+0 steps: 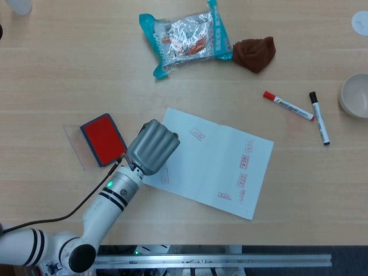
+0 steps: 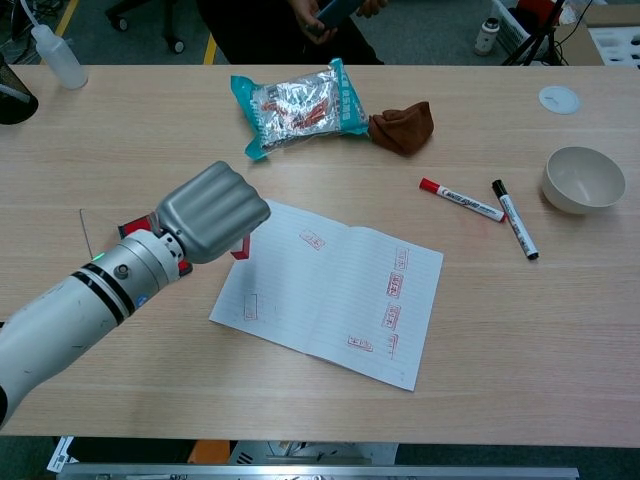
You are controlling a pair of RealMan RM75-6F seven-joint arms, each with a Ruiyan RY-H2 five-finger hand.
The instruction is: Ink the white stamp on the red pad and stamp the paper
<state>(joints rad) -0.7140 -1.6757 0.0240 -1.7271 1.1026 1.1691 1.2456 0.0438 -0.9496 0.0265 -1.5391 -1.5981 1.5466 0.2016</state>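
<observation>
My left hand hovers over the left edge of the open paper, its fingers curled into a fist. A small red-edged part of the stamp pokes out beneath the hand in the chest view; the rest of the stamp is hidden inside the grip. The red ink pad lies uncovered on the table just left of the hand, and in the chest view my forearm hides most of the pad. The paper carries several red stamp marks. My right hand shows in neither view.
A teal snack bag and a brown cloth lie at the back. To the right of the paper are a red marker, a black marker and a white bowl. A squeeze bottle stands far left.
</observation>
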